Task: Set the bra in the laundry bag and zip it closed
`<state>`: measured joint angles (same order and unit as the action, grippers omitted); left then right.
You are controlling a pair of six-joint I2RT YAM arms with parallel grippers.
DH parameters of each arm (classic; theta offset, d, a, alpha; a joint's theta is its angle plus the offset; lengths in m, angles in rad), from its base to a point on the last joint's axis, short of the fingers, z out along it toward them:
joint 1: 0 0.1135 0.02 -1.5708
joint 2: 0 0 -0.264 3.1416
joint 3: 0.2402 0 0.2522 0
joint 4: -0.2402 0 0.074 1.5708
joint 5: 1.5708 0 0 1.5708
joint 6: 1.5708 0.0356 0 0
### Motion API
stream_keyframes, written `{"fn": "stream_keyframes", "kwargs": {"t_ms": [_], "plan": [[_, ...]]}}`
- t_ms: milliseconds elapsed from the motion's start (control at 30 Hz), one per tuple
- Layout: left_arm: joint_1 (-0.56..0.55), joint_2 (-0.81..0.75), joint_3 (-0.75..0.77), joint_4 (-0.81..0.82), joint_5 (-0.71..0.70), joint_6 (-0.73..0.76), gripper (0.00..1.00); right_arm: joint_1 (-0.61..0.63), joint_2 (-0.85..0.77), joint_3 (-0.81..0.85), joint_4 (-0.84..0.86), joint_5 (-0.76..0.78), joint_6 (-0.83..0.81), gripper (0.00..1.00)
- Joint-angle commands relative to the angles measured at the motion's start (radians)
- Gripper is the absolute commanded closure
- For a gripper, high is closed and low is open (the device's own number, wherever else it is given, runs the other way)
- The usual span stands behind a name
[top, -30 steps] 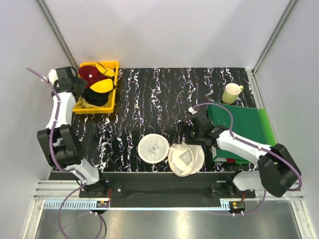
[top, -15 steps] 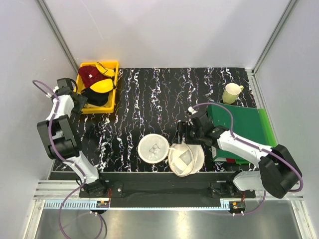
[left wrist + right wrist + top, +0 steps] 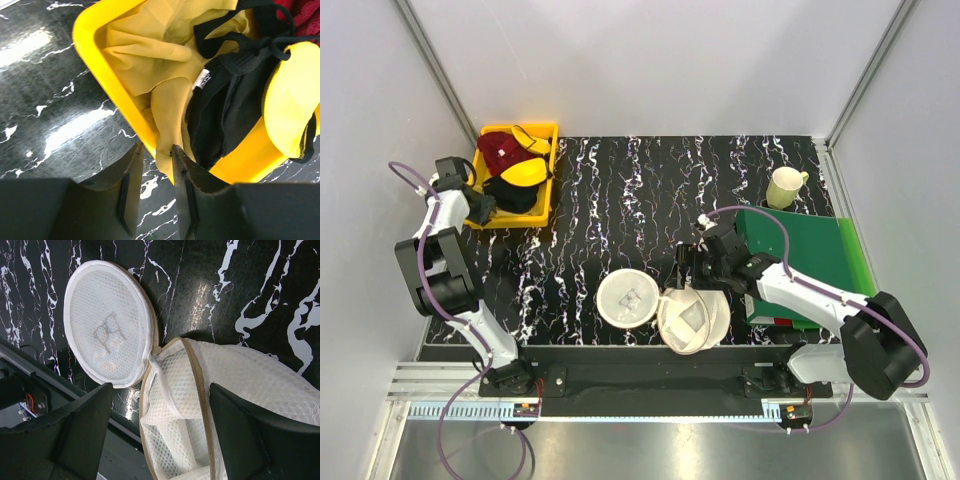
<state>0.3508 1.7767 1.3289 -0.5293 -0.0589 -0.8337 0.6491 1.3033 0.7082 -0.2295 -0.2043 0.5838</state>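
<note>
The mustard-yellow bra [image 3: 145, 55] lies in the yellow bin [image 3: 107, 85]. One limp fold hangs over the bin's rim. My left gripper [image 3: 155, 165] is at that rim, jaws narrowly apart. The fold lies against the right finger [image 3: 182, 185], with a gap to the other finger. In the top view the left gripper [image 3: 480, 205] is at the bin's left front corner. The cream-white laundry bag lies unzipped near the table's front edge, with the lid half [image 3: 627, 298] flat and the other half [image 3: 693, 318] gaping. My right gripper [image 3: 162, 435] is wide open and empty above the gaping half [image 3: 250, 385].
The bin [image 3: 546, 170] also holds a dark red garment [image 3: 500, 150], a bright yellow garment with black trim [image 3: 525, 172] and a black garment [image 3: 512, 195]. A pale yellow mug [image 3: 784, 186] stands at the back right. A green board [image 3: 805, 250] lies under the right arm.
My left gripper has moved from over the bin's left side down to its left front corner, at the hanging fold. The right arm and the bag have not moved.
</note>
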Motion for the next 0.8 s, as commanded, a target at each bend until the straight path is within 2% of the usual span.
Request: {"fn": "stream_keyframes", "kwargs": {"t_ms": [0, 33, 133, 167, 200, 333, 467, 667, 767], "plan": [[0.001, 0.033, 0.050, 0.046, 0.082, 0.008, 0.72, 0.007, -0.044, 0.005, 0.025, -0.015, 0.002, 0.14], [0.001, 0.039, 0.047, 0.061, 0.100, 0.002, 0.78, 0.007, -0.047, 0.004, 0.025, -0.015, 0.004, 0.15], [0.001, 0.052, 0.039, 0.093, 0.149, 0.005, 0.88, 0.007, -0.056, 0.000, 0.022, -0.014, 0.007, 0.14], [0.001, 0.043, 0.041, 0.095, 0.146, 0.008, 0.99, 0.006, -0.061, 0.004, 0.019, -0.014, 0.010, 0.14], [0.001, 0.030, 0.036, 0.095, 0.140, 0.011, 1.00, 0.007, -0.064, 0.004, 0.018, -0.014, 0.008, 0.14], [-0.006, -0.092, -0.006, 0.088, 0.062, 0.018, 1.00, 0.007, -0.062, 0.016, -0.001, -0.001, -0.007, 0.14], [-0.007, -0.284, -0.031, 0.042, -0.019, 0.039, 1.00, 0.007, -0.044, 0.045, -0.025, -0.001, -0.021, 0.13], [-0.013, -0.482, 0.024, -0.031, -0.104, 0.100, 1.00, 0.007, -0.045, 0.071, -0.053, -0.015, -0.022, 0.13], [-0.032, -0.557, 0.096, -0.043, -0.102, 0.133, 1.00, 0.007, -0.055, 0.082, -0.067, -0.021, -0.016, 0.13]]}}
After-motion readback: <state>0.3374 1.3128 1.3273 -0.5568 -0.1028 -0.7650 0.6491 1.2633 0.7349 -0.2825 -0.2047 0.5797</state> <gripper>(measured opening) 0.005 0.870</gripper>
